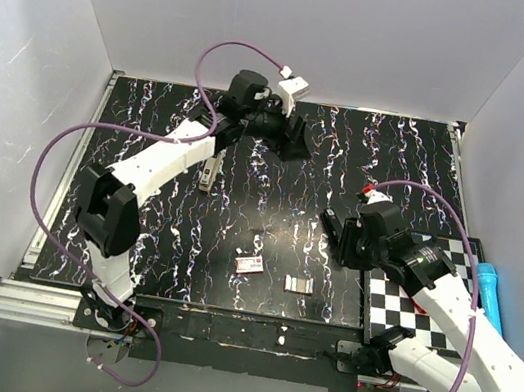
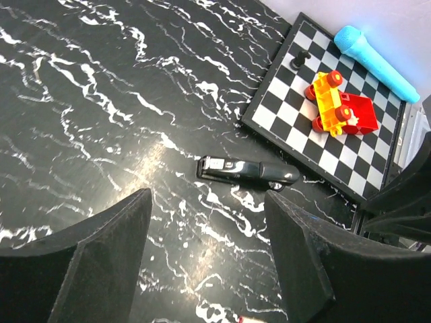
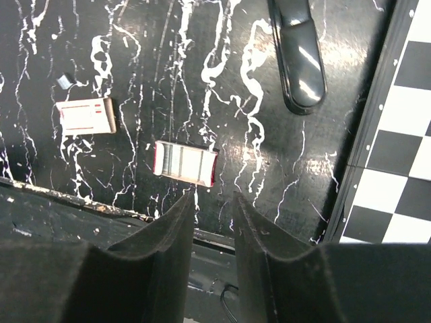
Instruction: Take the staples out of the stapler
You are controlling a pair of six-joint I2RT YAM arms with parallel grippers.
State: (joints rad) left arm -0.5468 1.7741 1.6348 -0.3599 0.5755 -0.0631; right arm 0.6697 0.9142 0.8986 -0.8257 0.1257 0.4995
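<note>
The black stapler (image 2: 246, 170) lies shut on the marbled mat beside the checkerboard's corner. Its rounded end also shows in the right wrist view (image 3: 300, 57). In the top view it is only partly hidden under my right gripper (image 1: 337, 232). That gripper (image 3: 214, 198) hovers just near of the stapler, jaws a little apart and empty. My left gripper (image 1: 292, 140) is high over the far middle of the mat, wide open (image 2: 207, 202) and empty, looking toward the stapler. An open staple box (image 3: 185, 162) and a small red-and-white box (image 3: 85, 116) lie near the front edge.
A checkerboard (image 1: 393, 316) lies at the right with a red-and-yellow toy (image 2: 340, 108), a black chess piece (image 2: 301, 59) and a blue microphone-like toy (image 1: 489, 292). A narrow pale object (image 1: 208, 174) lies beside the left arm. White walls enclose the table.
</note>
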